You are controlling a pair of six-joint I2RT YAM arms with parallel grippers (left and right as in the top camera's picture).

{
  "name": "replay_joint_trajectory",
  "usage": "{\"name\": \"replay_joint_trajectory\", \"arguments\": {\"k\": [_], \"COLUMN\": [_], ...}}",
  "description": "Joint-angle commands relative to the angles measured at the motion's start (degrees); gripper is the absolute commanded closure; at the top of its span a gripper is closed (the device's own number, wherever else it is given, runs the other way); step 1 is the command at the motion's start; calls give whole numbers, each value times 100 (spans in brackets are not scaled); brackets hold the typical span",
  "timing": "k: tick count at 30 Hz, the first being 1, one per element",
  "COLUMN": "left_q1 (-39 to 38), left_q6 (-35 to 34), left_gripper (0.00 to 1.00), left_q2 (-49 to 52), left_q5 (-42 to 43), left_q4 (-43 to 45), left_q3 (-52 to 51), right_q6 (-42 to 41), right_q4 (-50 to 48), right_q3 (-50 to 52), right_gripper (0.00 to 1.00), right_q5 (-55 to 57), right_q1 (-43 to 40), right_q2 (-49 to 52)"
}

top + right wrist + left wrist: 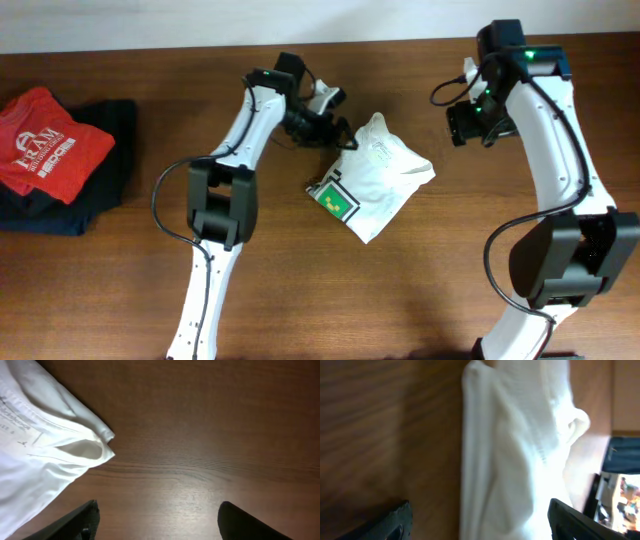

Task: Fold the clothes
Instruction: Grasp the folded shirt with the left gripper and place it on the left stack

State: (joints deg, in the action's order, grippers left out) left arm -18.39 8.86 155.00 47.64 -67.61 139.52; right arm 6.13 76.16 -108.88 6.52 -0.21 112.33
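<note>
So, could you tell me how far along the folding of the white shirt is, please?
Mostly done: the white T-shirt lies as a compact, slightly wrinkled bundle, green print up. In hand: nothing; the left tool is open at its edge, the right tool open over bare table beside it. Left, probably: a final tidy.

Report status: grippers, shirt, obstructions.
Left gripper open over wrinkled white fabric T-shirt, partly folded. Right gripper open over wooden table beside it. Nothing in the way.
</note>
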Motion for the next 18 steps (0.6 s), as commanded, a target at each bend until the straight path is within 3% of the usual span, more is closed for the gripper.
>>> {"name": "replay_joint_trajectory", "arguments": {"k": [1, 2, 4, 5, 11, 14, 16, 18], "left_q1": [-461, -527, -503, -407, 437, 933, 1270, 1550], "left_q6": [111, 109, 81, -129, -505, -651, -1003, -1043], "left_gripper": [26, 41, 95, 100, 100, 100, 100, 100], "left_q2": [568, 568, 568, 564, 560, 560, 501, 109], "left_q5": [-98, -199, -321, -693, -3600, -4522, -5189, -5117], "left_q4": [9, 131, 358, 326, -1279, -2341, -2914, -2914], "left_q3": [-74, -74, -61, 66, 2520, 3423, 3475, 3353], "right_q6": [-61, -61, -61, -61, -61, -59, -59, -59], "right_q4": [24, 24, 33, 37, 96, 92, 101, 105], "right_q3": [-107, -107, -107, -107, -107, -107, -107, -107], "right_gripper": [21, 21, 21, 21, 21, 21, 21, 21], "right_q5": [-74, -72, -72, -70, 13, -63, -79, -142], "right_q1": [-122, -144, -144, -144, -715, -1349, -1606, -1751], "right_q2": [-205, -205, -205, -205, -393, -579, -592, -592]}}
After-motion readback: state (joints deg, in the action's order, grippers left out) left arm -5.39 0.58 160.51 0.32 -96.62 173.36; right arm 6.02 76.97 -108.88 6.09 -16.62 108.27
